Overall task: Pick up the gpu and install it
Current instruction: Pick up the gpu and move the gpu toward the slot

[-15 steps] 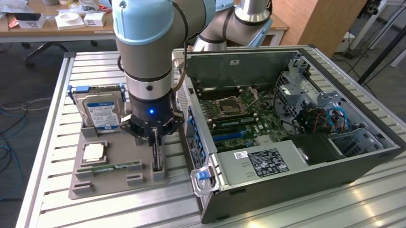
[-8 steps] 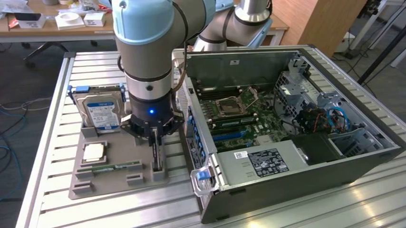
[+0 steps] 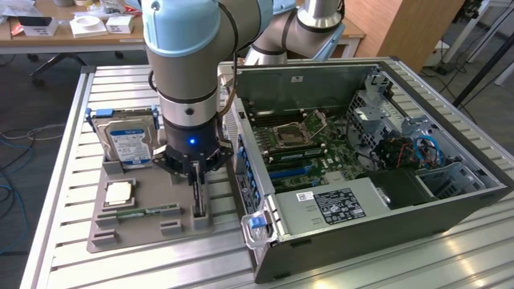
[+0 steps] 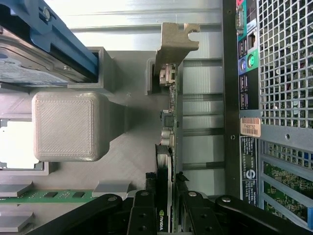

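The gpu [image 3: 198,201] is a thin black card standing on edge in a slot of the grey holder tray [image 3: 129,232], close to the open computer case [image 3: 321,241]. In the wrist view the gpu [image 4: 168,142] runs away from the camera and ends in a pale metal bracket [image 4: 176,41]. My gripper [image 3: 197,177] reaches straight down onto the card's upper edge. Its black fingers [image 4: 142,215] press against both faces of the card, so the gripper [image 4: 166,215] is shut on it. The card still sits in its slot.
The tray also holds an upright silver hard drive [image 3: 129,144] in a blue frame, a square processor chip [image 3: 119,192] and a green memory stick [image 3: 144,212]. The case lies open with its motherboard [image 3: 305,144] facing up. Its rear panel [image 4: 274,98] is just beside the gpu.
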### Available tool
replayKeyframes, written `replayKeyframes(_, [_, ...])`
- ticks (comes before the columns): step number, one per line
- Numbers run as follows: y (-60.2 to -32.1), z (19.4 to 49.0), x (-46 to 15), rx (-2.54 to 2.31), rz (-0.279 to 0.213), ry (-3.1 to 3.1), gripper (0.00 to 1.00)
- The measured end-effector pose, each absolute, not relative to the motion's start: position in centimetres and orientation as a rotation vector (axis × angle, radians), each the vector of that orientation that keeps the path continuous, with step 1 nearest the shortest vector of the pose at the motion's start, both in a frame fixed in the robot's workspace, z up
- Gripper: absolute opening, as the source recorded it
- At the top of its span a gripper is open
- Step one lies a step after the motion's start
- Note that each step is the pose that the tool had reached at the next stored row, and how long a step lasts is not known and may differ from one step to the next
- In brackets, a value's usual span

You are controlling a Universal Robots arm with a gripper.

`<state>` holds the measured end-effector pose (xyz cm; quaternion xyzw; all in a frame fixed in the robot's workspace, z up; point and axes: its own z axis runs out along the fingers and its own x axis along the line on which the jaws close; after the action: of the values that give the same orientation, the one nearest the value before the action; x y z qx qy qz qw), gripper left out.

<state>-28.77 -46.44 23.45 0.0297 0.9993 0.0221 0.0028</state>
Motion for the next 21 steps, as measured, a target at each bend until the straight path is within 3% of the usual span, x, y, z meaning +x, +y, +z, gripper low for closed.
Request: replayKeyframes(21, [-46.5, 27.7, -28.8, 0.093, 0.069, 3.134, 0.26])
